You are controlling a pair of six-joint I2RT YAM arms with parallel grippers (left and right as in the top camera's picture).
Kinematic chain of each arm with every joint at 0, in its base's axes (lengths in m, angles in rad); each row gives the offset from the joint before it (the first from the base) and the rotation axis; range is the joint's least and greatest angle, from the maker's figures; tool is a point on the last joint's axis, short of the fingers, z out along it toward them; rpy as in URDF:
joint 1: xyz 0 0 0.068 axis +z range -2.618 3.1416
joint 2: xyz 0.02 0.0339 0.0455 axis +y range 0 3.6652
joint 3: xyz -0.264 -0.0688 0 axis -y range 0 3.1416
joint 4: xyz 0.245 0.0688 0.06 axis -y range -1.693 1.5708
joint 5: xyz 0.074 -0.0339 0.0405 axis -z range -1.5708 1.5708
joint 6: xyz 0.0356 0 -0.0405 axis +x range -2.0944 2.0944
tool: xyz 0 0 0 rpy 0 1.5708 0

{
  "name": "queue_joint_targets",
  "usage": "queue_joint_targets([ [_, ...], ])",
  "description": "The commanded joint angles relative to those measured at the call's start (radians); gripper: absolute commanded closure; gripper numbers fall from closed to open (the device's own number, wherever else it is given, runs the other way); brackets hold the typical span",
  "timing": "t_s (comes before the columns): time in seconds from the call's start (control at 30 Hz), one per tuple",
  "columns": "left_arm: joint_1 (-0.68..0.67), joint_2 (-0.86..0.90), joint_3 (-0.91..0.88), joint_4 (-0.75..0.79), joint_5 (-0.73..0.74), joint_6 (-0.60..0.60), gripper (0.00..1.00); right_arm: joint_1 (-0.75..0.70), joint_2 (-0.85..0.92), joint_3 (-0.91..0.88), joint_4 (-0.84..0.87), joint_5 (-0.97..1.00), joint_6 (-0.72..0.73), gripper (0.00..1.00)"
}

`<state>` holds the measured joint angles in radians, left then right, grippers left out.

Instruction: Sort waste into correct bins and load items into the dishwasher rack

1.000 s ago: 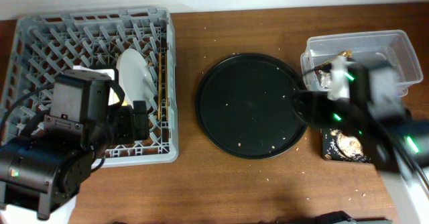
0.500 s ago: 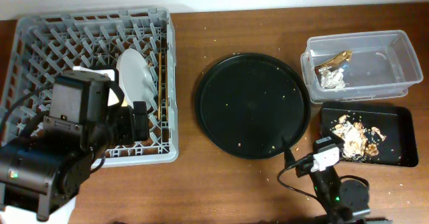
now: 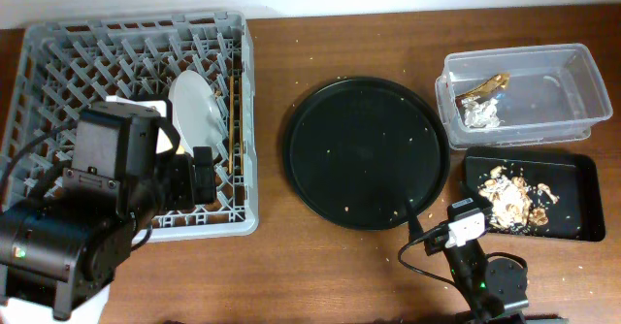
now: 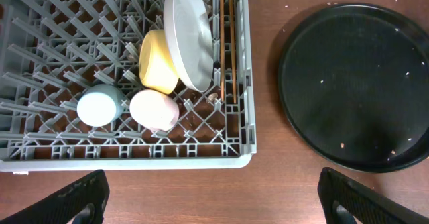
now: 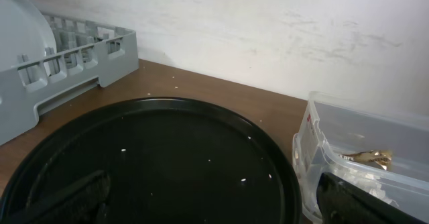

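Observation:
The grey dishwasher rack (image 3: 136, 21) stands at the left. In the left wrist view the rack (image 4: 134, 162) holds the pale plate (image 4: 191, 36), yellow bowl (image 4: 157, 63), pink cup (image 4: 154, 110), blue cup (image 4: 98, 106) and chopsticks (image 4: 226, 49). The clear tub (image 3: 582, 72) holds the brown-gold wrapper (image 3: 485, 84) and silvery paper (image 3: 482, 116). The flat black tray (image 3: 572, 164) holds beige scraps (image 3: 509, 200). My left gripper (image 4: 214, 197) is open and empty above the rack's front edge. My right gripper (image 5: 214, 204) is open and empty, low at the front.
The big round black tray (image 3: 366, 152) lies in the middle with a few crumbs; it also shows in the left wrist view (image 4: 355, 83) and fills the lower left of the right wrist view (image 5: 154, 157). The right arm (image 3: 475, 266) sits at the table's front edge. A wall is behind.
The right arm has pulled back from over the tub and black tray to the front edge of the table. The left arm has not moved.

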<state>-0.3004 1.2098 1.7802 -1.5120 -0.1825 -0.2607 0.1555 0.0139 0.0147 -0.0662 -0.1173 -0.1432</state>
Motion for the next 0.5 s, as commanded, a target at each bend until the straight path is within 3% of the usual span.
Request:
queue_joint_targets([
  [0.0,0.021,-0.041,-0.010,0.047,-0.103,0.026,0.01,-0.005,-0.008,-0.009,0.000,-0.003,-0.006,0.02],
  [0.1,0.150,-0.232,-0.322,0.405,-0.114,0.027,0.01,-0.005,-0.008,-0.009,0.000,-0.002,-0.006,0.02],
  [0.23,0.230,-0.636,-1.001,0.957,-0.008,0.027,0.01,-0.005,-0.008,-0.009,0.000,-0.002,-0.006,0.02],
  [0.37,0.232,-0.931,-1.431,1.294,0.001,0.027,0.01,-0.005,-0.008,-0.009,0.000,-0.002,-0.006,0.02],
  [0.47,0.232,-1.088,-1.639,1.460,0.031,0.027,0.01,-0.005,-0.008,-0.009,0.000,-0.002,-0.006,0.02],
])
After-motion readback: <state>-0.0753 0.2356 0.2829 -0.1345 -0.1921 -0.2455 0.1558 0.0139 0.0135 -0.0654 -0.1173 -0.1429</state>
